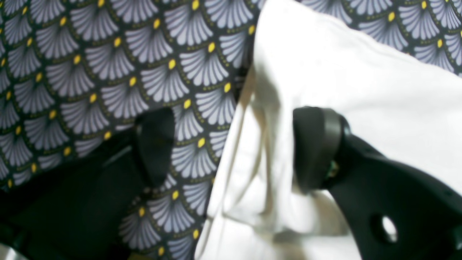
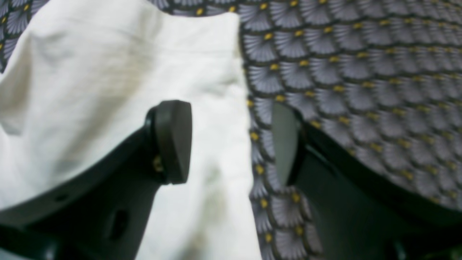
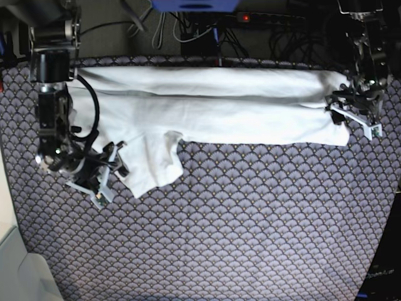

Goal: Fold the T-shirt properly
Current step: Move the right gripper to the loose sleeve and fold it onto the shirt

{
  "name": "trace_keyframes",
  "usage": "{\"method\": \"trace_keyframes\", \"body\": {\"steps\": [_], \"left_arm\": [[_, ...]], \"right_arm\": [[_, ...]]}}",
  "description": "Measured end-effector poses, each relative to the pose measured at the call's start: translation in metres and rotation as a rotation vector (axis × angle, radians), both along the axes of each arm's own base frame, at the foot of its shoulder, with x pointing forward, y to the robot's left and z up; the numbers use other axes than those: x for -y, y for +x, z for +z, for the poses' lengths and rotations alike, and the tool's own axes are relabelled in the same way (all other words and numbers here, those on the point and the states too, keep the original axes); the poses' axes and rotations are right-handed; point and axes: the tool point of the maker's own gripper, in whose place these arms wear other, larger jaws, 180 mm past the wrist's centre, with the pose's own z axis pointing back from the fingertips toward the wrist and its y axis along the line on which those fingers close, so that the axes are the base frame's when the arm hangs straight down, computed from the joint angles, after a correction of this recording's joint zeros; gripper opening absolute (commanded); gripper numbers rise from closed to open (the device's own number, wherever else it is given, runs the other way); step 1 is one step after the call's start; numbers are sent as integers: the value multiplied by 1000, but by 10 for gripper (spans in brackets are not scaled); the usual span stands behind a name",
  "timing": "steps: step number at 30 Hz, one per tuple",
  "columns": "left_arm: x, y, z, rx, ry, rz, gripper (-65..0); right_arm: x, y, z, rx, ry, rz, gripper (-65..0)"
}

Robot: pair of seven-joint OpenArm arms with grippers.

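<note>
The white T-shirt point(image 3: 219, 106) lies as a long folded band across the far side of the scallop-patterned cloth point(image 3: 250, 219), with one flap hanging down at its left end point(image 3: 153, 166). My left gripper point(image 3: 354, 114) is open at the band's right end. In the left wrist view point(image 1: 234, 148) it straddles the T-shirt's point(image 1: 361, 90) edge, one finger over white cloth, one over the pattern. My right gripper point(image 3: 103, 172) is open at the lower left flap. In the right wrist view point(image 2: 229, 142) it straddles the T-shirt's point(image 2: 90, 72) edge the same way.
Cables and a power strip point(image 3: 250, 19) run behind the far edge of the table. A white surface point(image 3: 12, 263) shows at the lower left corner. The patterned cloth point(image 1: 108, 61) point(image 2: 361, 72) covers the whole table in front of the shirt.
</note>
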Motion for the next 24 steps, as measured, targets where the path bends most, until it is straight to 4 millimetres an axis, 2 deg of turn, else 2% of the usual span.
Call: {"method": "trace_keyframes", "body": {"steps": [6, 8, 13, 18, 20, 24], "left_arm": [[1, 0, 0, -2, 2, -4, -163], [1, 0, 0, -2, 2, -5, -164], [0, -1, 0, -2, 3, 0, -164], [0, -1, 0, 0, 4, 0, -164], [0, 0, 0, 0, 3, -2, -164], [1, 0, 0, -2, 3, -5, -164]], "right_arm": [[-16, 26, -6, 10, 93, -6, -292], [-15, 31, -11, -5, 112, -19, -292], [-14, 40, -23, -27, 162, -50, -292], [-17, 40, -33, -38, 209, -69, -308], [-20, 39, -35, -35, 217, -65, -365], [-33, 37, -37, -44, 211, -32, -581]]}}
